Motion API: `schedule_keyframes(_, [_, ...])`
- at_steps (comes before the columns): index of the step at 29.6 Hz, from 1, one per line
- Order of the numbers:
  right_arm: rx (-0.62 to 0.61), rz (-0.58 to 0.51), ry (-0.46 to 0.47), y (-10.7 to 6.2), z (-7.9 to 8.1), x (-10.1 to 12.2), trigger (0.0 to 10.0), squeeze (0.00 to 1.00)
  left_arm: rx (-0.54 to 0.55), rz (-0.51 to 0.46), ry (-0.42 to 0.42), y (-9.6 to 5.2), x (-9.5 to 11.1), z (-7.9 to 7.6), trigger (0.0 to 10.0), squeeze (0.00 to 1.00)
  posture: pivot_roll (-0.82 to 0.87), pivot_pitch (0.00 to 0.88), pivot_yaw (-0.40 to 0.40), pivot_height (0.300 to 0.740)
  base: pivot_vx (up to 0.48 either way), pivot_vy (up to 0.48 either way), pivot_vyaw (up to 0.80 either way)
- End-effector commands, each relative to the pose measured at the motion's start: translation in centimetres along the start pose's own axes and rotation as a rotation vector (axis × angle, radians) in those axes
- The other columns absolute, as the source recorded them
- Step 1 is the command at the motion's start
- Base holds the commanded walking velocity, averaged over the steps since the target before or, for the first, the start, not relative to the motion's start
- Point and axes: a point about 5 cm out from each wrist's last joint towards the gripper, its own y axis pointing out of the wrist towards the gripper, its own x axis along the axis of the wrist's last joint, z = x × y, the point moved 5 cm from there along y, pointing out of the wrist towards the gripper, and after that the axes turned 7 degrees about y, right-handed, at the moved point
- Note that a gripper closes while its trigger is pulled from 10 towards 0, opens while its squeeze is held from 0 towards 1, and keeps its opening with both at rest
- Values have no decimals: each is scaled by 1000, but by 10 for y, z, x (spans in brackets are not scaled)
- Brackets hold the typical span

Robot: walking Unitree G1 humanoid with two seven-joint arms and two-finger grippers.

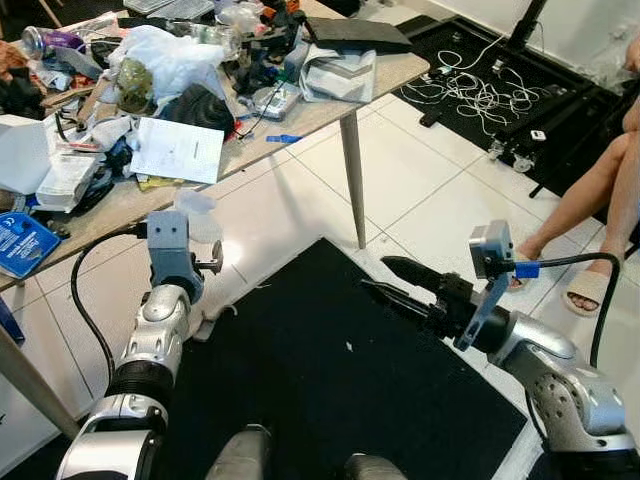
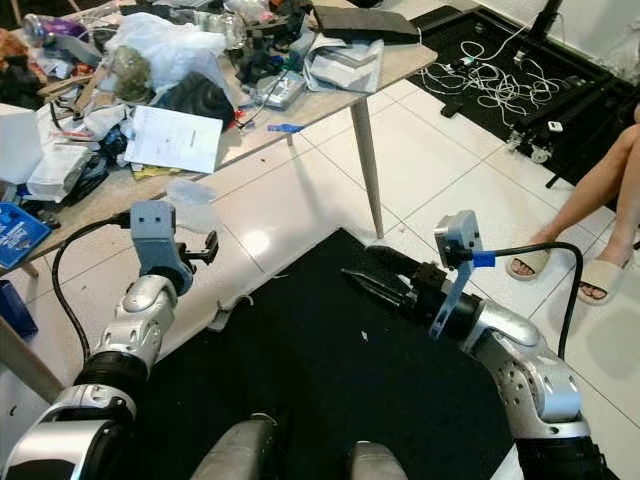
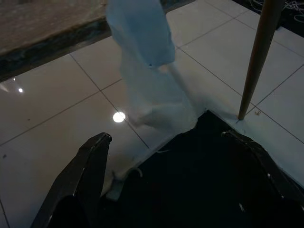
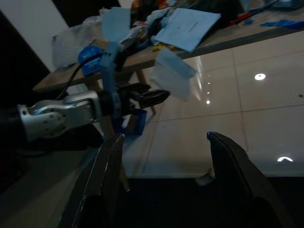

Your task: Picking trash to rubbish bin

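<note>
Left wrist view showed a pale plastic wrapper (image 3: 142,52) hanging from the table's edge beyond the left tool (image 3: 185,156), fingers spread and empty. It looked light and floppy, best pinched at an edge; the right tool (image 1: 385,278) hung released too.

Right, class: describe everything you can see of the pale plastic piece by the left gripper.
The plastic piece is pale bluish-white, translucent and thin, wider at its top. It sits just beyond the open left gripper, above the glossy white floor near the table's edge. The fingers are not touching it.
</note>
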Motion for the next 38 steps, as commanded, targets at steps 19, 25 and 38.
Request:
schedule_keyframes(19, [85, 37, 11, 3, 19, 4, 10000, 0, -69, -6, -114, 7, 6, -12, 10000, 0, -84, 181, 3, 740, 0, 0, 0])
schedule_keyframes(25, [82, 30, 6, 3, 20, 7, 10000, 0, -72, 11, -124, 11, 9, -17, 10000, 0, -88, 188, 2, 740, 0, 0, 0])
schedule_keyframes(38, [93, 20, 6, 6, 28, 9, 10000, 0, -83, 25, -156, 16, 11, -32, 10000, 0, -108, 196, 10, 740, 0, 0, 0])
